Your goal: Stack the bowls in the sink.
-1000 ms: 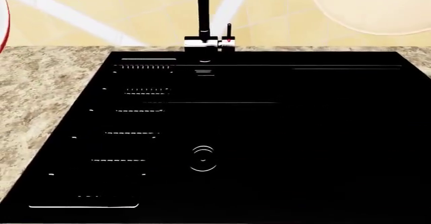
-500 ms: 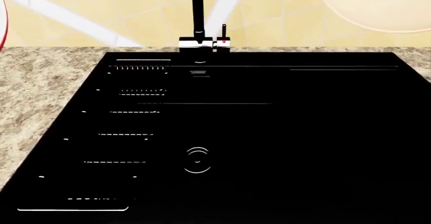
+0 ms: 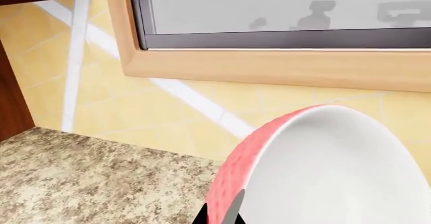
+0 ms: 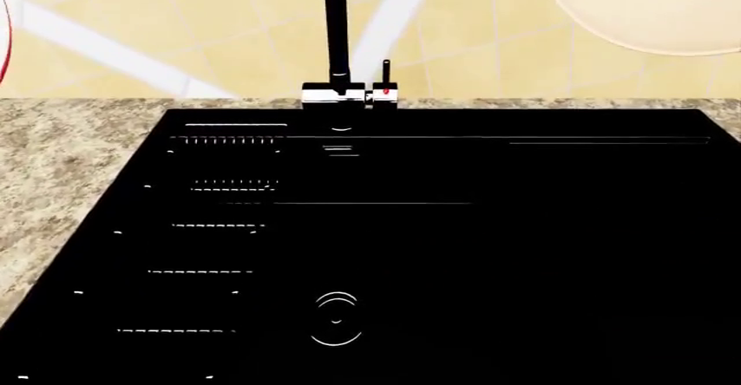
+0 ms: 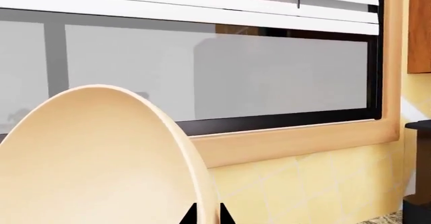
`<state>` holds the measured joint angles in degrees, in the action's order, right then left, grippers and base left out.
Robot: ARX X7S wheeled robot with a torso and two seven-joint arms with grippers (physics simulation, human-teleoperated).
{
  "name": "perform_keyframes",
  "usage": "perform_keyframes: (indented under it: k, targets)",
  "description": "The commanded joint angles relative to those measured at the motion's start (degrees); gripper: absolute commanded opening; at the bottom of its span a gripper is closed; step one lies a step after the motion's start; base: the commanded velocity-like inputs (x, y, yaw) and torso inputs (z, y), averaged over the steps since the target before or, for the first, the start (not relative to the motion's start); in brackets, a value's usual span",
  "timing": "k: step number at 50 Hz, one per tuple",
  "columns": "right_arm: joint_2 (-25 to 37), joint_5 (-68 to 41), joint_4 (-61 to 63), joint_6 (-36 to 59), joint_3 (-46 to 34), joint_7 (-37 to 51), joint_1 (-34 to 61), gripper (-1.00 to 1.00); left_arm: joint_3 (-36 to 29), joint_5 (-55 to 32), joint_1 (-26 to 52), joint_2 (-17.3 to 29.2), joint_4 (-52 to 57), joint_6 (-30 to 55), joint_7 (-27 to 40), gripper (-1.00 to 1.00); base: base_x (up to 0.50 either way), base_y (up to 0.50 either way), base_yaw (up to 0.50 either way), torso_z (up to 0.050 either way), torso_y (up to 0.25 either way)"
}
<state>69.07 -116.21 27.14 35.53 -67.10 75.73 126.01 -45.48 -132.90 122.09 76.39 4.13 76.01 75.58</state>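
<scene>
The black sink (image 4: 487, 255) fills the head view, with ridged drainer lines at its left, a drain ring (image 4: 336, 319) and a tall faucet (image 4: 337, 47) at the back. A sliver of the red bowl (image 4: 3, 38) shows at the left edge, and the beige bowl (image 4: 648, 8) hangs at the top right, both held high. In the left wrist view my left gripper (image 3: 221, 216) is shut on the rim of the red bowl (image 3: 323, 173), white inside. In the right wrist view my right gripper (image 5: 206, 215) is shut on the rim of the beige bowl (image 5: 88, 163).
A speckled granite counter (image 4: 58, 168) borders the sink at the left and back. A yellow tiled wall (image 4: 487, 47) rises behind it, with a wood-framed window (image 3: 269, 62) above. A brown cabinet (image 3: 13, 93) side stands at the counter's end.
The head view has tilted: sink, faucet and drain ring have slid lower in the picture. Both bowls stay at the picture's edges.
</scene>
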Motion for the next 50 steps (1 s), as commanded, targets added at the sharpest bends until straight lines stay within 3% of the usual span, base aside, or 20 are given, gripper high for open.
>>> perform_keyframes:
  k: [1,20,37,50]
  targets:
    - [-0.2,-0.1,-0.2,1.0,1.2,-0.1,0.1,-1.0,0.5,-0.1,1.5,0.4,0.3,0.0,0.3,-1.0,0.0,0.0,0.0,0.0,0.0]
    - [-0.4,-2.5,-1.1,6.3,1.9,1.9,1.7,-1.0,-5.9,-13.4,3.1,-0.1,-0.7,1.9,8.3,-1.0,0.0,0.0,0.0,0.0,0.001]
    - [0.1,-3.8,-1.5,10.6,3.1,3.1,2.7,-1.0,-6.3,-12.3,-7.0,1.7,5.7,-12.1,0.9,-1.0,0.0,0.0,0.0,0.001,0.001]
    - [0.3,-3.4,-0.9,11.2,3.8,3.0,1.4,-1.0,-7.5,-12.6,-10.5,2.8,7.5,-15.6,-0.4,-1.0,0.0,0.0,0.0,0.0,0.001]
